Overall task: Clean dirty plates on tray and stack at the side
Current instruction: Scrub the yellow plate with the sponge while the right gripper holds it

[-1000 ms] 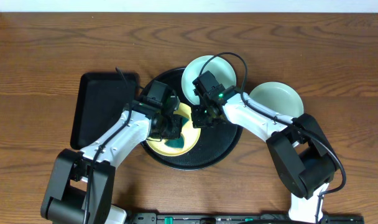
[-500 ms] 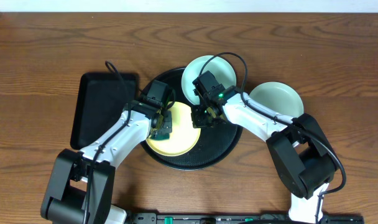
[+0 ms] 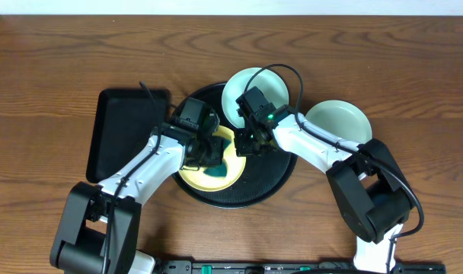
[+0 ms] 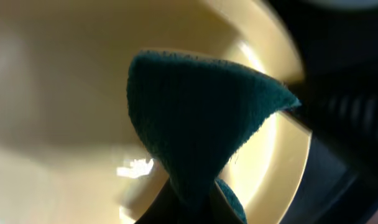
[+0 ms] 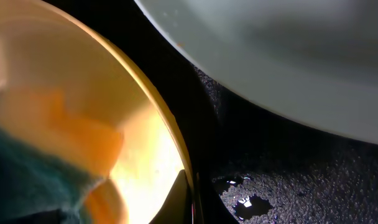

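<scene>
My left hand (image 3: 209,154) pinches a fuzzy teal cloth (image 4: 195,134), wiping the glossy yellow plate (image 3: 187,175) on the round, grainy black tray (image 3: 269,183). My right hand (image 3: 247,144) grips that plate's rim, steadying it. Judged next: finish wiping, then stack it on the mint plate (image 3: 340,122) resting on the worktop (image 3: 414,68).

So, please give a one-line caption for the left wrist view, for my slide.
Left tool pressing a dark green cloth into the pale yellow plate on the black tray.
</scene>
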